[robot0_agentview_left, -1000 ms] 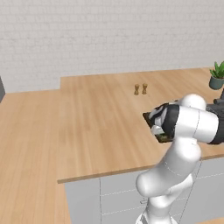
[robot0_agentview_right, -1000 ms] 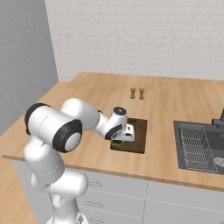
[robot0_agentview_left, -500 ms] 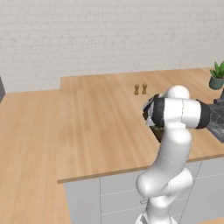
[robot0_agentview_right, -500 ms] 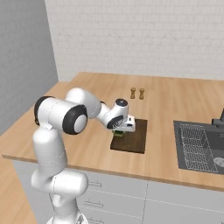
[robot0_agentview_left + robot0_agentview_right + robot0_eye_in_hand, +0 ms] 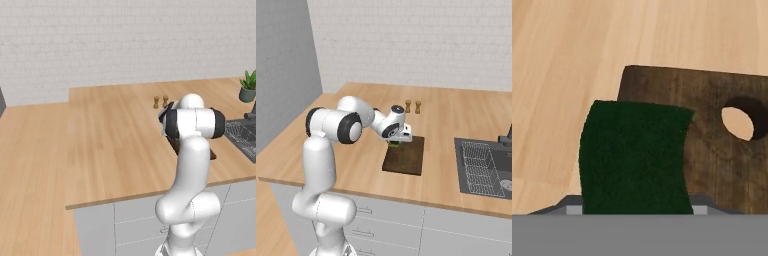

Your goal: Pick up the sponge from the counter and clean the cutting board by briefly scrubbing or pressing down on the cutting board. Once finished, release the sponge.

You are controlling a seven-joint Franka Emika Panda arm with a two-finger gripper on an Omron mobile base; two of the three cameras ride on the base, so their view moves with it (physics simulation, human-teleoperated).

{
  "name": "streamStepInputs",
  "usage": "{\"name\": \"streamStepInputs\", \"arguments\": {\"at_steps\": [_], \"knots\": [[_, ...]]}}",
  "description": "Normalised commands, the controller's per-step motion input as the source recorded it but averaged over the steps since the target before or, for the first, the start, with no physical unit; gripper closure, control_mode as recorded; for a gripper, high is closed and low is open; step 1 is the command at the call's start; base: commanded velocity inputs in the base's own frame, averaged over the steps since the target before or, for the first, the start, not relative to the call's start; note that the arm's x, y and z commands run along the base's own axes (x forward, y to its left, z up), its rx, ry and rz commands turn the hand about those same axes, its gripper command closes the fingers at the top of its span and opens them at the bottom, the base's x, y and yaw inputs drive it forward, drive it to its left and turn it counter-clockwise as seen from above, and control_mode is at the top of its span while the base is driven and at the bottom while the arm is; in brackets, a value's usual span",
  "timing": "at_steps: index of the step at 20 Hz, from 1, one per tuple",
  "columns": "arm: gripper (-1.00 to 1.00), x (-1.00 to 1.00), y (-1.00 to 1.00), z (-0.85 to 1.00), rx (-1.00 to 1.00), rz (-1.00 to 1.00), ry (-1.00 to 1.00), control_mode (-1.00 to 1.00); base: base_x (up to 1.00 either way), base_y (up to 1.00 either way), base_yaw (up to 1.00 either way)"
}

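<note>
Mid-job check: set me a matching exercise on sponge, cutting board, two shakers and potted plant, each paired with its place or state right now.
Things:
1. sponge
2. cutting board
3. two shakers
4. potted plant

Places or states:
A. standing side by side on the counter, beyond the board
B. at the far right of the left base view, near the sink
C. held in the pincer over the board's far left corner
D. lying flat on the counter, dark brown, with a hole near one end

Pairs: 1-C, 2-D, 3-A, 4-B
</note>
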Motion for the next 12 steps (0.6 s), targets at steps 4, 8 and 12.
{"name": "streamStepInputs", "arguments": {"at_steps": [4,8,12], "knots": [[1.0,0.14,-0.26,0.0,0.0,0.01,0.0,-1.0,0.0,0.0,0.0],[1.0,0.12,-0.36,0.0,0.0,0.0,0.0,-1.0,0.0,0.0,0.0],[1.0,0.02,-0.3,0.0,0.0,0.01,0.0,-1.0,0.0,0.0,0.0]]}}
